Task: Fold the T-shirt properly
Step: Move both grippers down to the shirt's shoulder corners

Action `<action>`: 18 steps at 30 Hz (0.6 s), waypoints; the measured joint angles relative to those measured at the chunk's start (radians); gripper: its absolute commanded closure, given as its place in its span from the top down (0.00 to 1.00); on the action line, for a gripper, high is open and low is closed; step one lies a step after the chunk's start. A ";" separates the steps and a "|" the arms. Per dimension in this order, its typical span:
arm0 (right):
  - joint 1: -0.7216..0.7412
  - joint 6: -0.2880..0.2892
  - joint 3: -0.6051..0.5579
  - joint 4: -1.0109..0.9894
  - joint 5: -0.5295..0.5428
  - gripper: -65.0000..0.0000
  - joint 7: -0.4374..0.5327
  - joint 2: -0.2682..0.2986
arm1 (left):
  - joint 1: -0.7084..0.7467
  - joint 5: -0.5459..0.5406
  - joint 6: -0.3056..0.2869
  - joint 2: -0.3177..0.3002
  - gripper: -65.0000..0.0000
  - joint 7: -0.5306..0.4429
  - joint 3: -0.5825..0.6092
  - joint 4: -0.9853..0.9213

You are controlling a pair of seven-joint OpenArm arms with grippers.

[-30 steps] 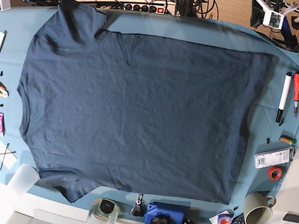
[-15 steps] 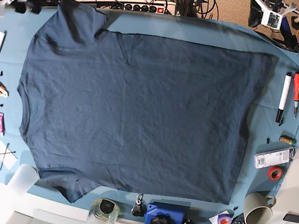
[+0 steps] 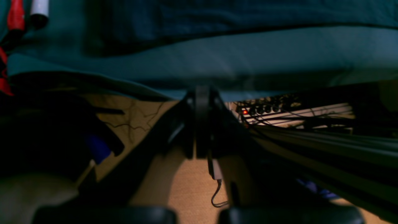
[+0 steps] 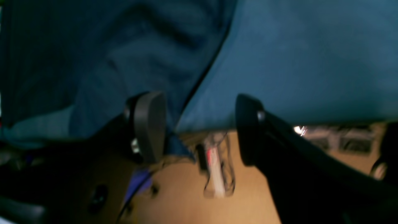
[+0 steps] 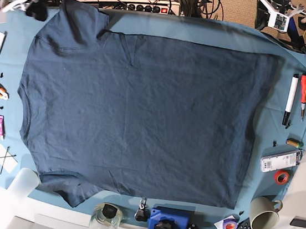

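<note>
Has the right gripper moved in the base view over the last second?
Yes. The right gripper has come in from the table's far left corner toward the T-shirt sleeve, now nearly at its edge. Its jaws are open.

— Any writing you can make out?
— Nothing legible. The only sign is a hand-drawn black X on a white paper slip at the table edge; the white packet shows print too small to read.
</note>
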 measured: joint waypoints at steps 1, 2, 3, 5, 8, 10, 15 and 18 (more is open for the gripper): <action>0.006 0.000 -0.018 0.000 -0.004 0.54 0.001 -0.002 | 0.000 0.000 0.000 0.000 0.00 0.000 0.000 0.000; 0.013 0.000 -0.031 0.000 -0.008 0.54 0.001 -0.003 | 0.000 0.000 0.000 0.000 0.00 0.000 0.000 0.000; 0.021 0.000 -0.044 0.000 -0.017 0.54 0.008 -0.004 | 0.000 0.000 0.000 0.000 0.00 0.000 0.000 0.000; 0.031 0.001 -0.064 0.001 -0.016 0.54 0.016 -0.004 | 0.000 0.000 0.000 0.000 0.00 0.000 0.000 0.000; 0.040 0.005 -0.092 0.002 -0.035 0.54 0.030 -0.002 | -0.001 0.000 0.000 0.000 0.00 0.000 0.000 0.000; 0.046 0.007 -0.110 0.003 -0.053 0.54 0.056 -0.008 | -0.012 0.000 0.000 0.000 0.00 0.000 0.000 0.000; 0.050 0.013 -0.123 0.008 -0.052 0.54 0.096 -0.068 | -0.045 0.000 0.000 0.001 0.00 0.000 0.000 0.000; 0.049 0.015 -0.123 0.010 -0.042 0.54 0.095 -0.100 | -0.052 0.000 0.000 0.000 0.00 0.000 0.000 0.000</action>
